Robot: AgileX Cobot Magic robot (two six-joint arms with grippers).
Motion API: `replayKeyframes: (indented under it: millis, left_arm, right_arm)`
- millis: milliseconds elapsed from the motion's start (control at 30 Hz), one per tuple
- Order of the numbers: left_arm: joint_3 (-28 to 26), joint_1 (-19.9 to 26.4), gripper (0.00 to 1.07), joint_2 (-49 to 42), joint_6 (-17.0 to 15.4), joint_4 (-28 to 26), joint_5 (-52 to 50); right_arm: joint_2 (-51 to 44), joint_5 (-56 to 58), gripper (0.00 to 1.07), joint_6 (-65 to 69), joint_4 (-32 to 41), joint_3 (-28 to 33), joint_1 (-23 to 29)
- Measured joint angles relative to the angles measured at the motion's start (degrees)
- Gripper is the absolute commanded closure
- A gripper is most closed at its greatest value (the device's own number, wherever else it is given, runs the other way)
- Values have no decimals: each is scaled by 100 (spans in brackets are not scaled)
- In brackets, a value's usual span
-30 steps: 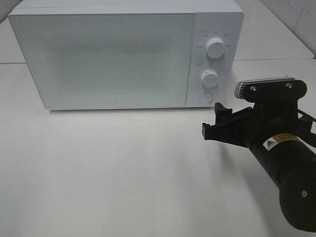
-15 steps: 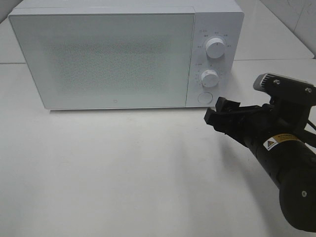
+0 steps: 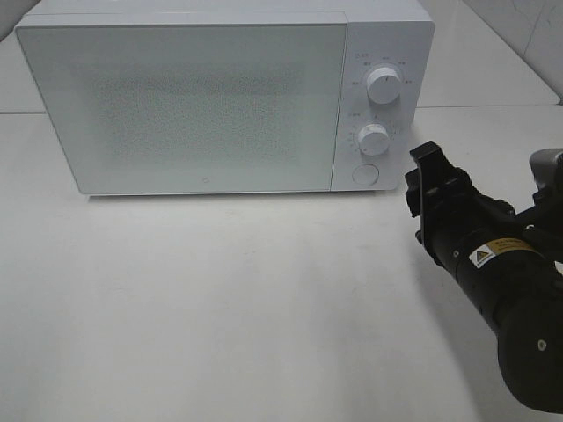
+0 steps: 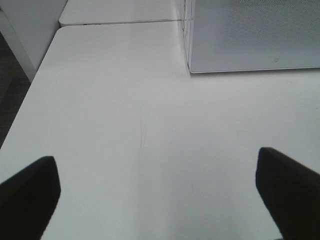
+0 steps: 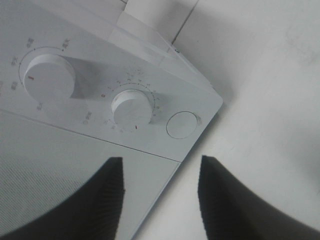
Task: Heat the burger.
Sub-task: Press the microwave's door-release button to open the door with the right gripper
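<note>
No burger anywhere in these shots. The microwave [image 3: 193, 97] sits right ahead of the right gripper [image 3: 424, 192] with its door [image 3: 176, 105] closed, and the frosted front hides whatever's inside. My guess is it's in there, but I can't tell.

The right gripper is partway spread and pinching nothing. It's turned on edge, pointed at the control panel, close to it but not touching. The lower knob [image 5: 132, 106] is the nearest control ahead of its fingertips. The round button [image 5: 181, 124] is just beside that, and the upper knob [image 5: 47, 75] is further off. The left gripper [image 4: 157, 162] is spread wide over bare table [image 4: 125, 100] with nothing between the fingers, and the microwave's corner is well ahead of it.

As for handling, a burger is probably light, soft and stacked, so it'll squash and the layers can slide. I'd take it low across the bun sides with a gentle squeeze, not by the glossy top. The knob looks rigid and smooth, so the fingers need to straddle it squarely or they'll slip.
</note>
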Motion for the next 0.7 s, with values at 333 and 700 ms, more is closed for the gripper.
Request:
replayKeyframes:
  millis: [333, 700]
  left_arm:
    - [0, 0, 7, 0, 0, 0, 0]
    - [0, 0, 7, 0, 0, 0, 0]
  right_arm:
    - [0, -6, 106, 2149, 23, 0, 0]
    - [6, -6, 107, 2515, 178, -80, 0]
